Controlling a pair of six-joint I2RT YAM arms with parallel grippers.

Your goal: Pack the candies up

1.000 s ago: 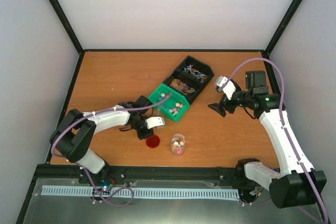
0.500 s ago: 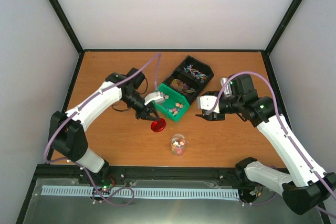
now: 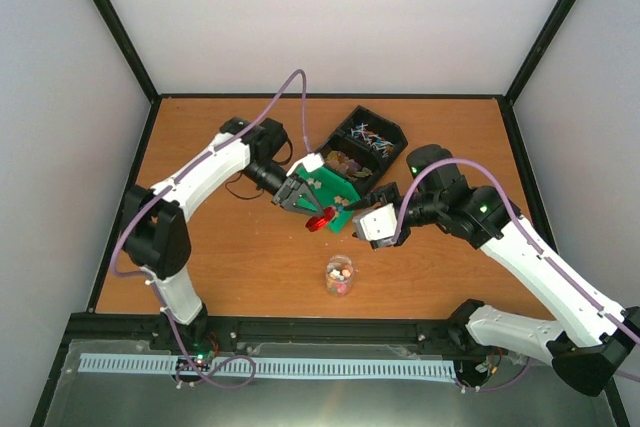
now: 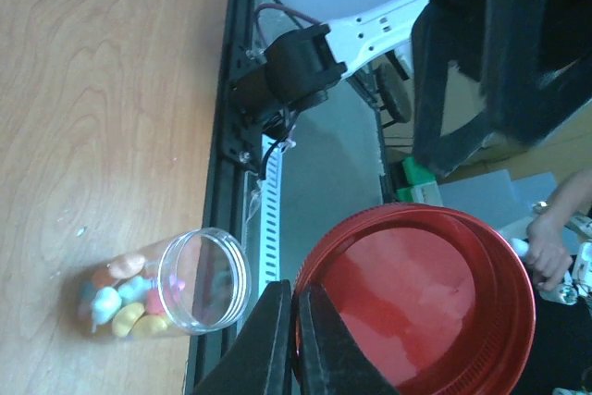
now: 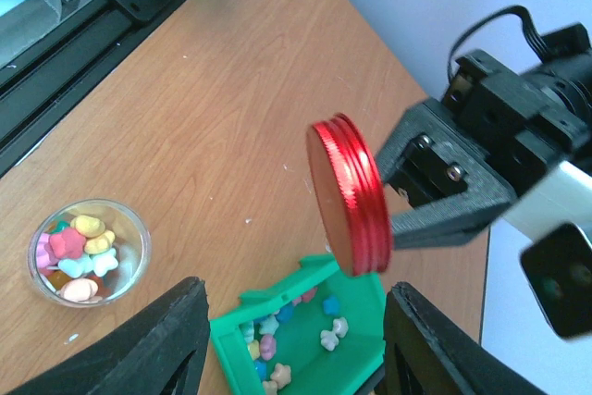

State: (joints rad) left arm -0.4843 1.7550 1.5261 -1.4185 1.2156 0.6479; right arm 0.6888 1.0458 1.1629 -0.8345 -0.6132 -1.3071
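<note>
Pastel candies (image 3: 340, 272) fill a small clear jar (image 3: 340, 277) standing open on the table near the front. More candies (image 5: 277, 335) lie in a green bin (image 3: 335, 190). My left gripper (image 3: 312, 213) is shut on the rim of the jar's red lid (image 3: 321, 219) and holds it in the air over the bin's near corner. The left wrist view shows the lid (image 4: 416, 307) pinched at its edge, with the jar (image 4: 190, 282) below. My right gripper (image 3: 376, 221) is open and empty, just right of the lid (image 5: 347, 196) and above the green bin (image 5: 356, 293).
Two black bins (image 3: 365, 142) with small items stand behind the green bin. The black frame rail (image 3: 300, 327) runs along the table's front edge. The two arms are close together over the green bin.
My left gripper has lifted the red lid off the table and carried it right, over the green bin. My right gripper has moved left toward the lid.
</note>
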